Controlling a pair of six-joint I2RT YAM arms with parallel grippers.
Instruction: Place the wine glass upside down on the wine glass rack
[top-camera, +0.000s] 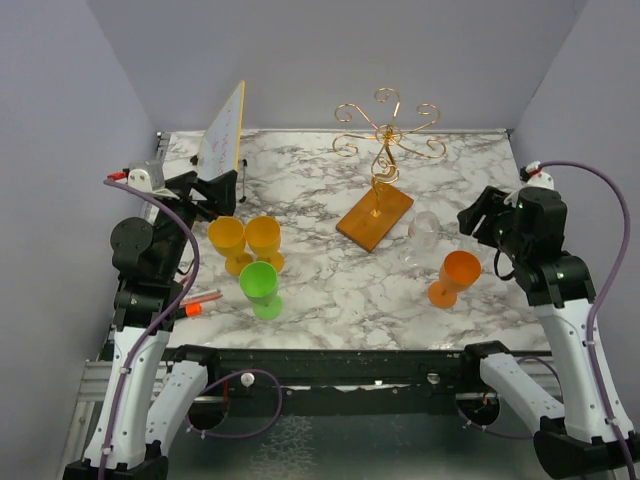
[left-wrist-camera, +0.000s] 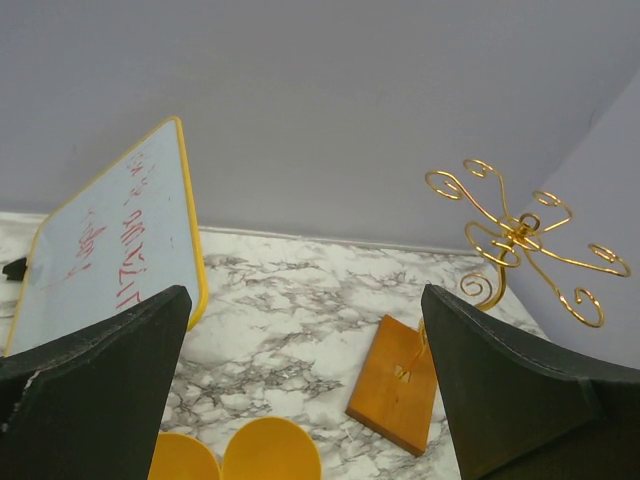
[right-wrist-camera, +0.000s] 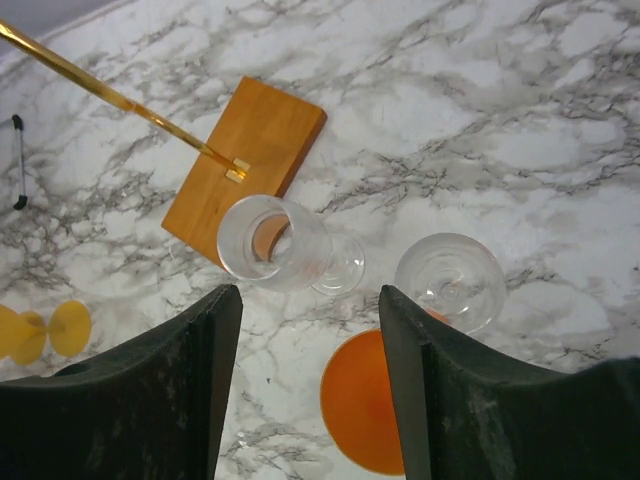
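Note:
The wine glass rack (top-camera: 386, 130) is a gold wire stand with curled arms on a brown wooden base (top-camera: 375, 218); it also shows in the left wrist view (left-wrist-camera: 520, 240). Two clear wine glasses (top-camera: 424, 228) (top-camera: 412, 255) stand upright just right of the base. In the right wrist view one clear glass (right-wrist-camera: 272, 240) stands by the base (right-wrist-camera: 250, 150) and the other (right-wrist-camera: 450, 280) to its right. My right gripper (right-wrist-camera: 310, 300) hovers open above them, holding nothing. My left gripper (left-wrist-camera: 305, 300) is wide open and holds nothing, near the whiteboard.
An orange glass (top-camera: 455, 275) stands under the right gripper (top-camera: 476, 222). Two yellow glasses (top-camera: 228, 240) (top-camera: 264, 240) and a green one (top-camera: 260, 285) stand at the left. A tilted whiteboard (top-camera: 222, 130) leans at the back left by the left gripper (top-camera: 218, 192). A red marker (top-camera: 200, 303) lies near the front left edge.

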